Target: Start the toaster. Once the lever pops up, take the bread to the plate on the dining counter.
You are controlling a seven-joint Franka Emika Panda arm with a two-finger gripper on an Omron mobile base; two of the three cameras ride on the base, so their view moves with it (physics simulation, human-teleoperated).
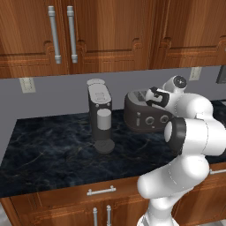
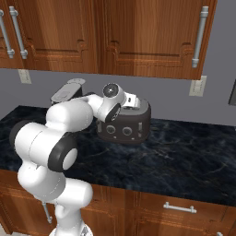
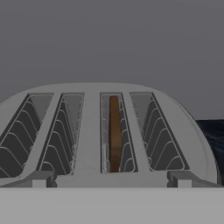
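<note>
Left base view: black marbled surface [image 1: 48, 145] carries the dark grey toaster [image 1: 143, 115], rounded, two front knobs, right of the coffee machine [image 1: 100, 115]. Hand view: four top slots, brown bread [image 3: 114, 133] standing edge-on in the third from left. Jaws spread wide above the toaster, holding nothing.

Dark grey toaster [image 1: 143, 115] shown upright on the black marbled counter [image 1: 53, 150]; brown bread [image 3: 114, 133] seated on edge in one slot.

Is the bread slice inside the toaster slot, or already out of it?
Inside. The small dark brown bread slice stands on edge in one slot of the dark grey rounded toaster.
</note>
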